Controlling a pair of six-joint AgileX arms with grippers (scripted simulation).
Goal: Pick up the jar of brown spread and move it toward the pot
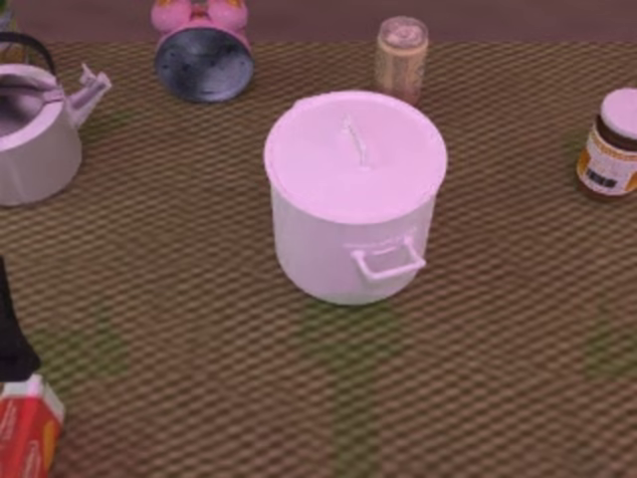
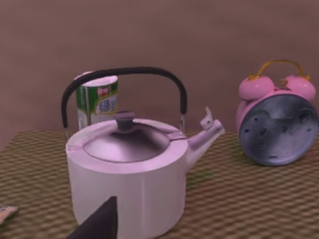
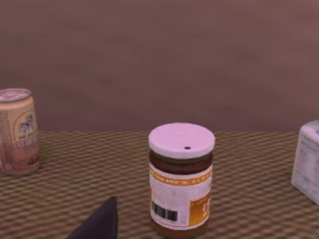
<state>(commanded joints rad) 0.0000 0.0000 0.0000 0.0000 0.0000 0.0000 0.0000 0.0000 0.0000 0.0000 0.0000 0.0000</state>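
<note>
Ahead of the right hand, jar of brown spread [image 3: 181, 181] stands ungrasped at surface's right edge, well apart from pot [image 1: 353, 199]. Approach step; hand opening: cannot tell. Next: close in, grip.

The left arm [image 1: 10, 329] is caught in the top view only as a dark shape cut off by the picture's left edge, in the lower half of that side. Of the left gripper [image 2: 97, 224], only one dark pointed part is shown, rising from the edge of the left wrist view. The right arm is not caught in the top view. The right gripper [image 3: 97, 221] is shown in the same way in the right wrist view, as one dark pointed part.
</note>
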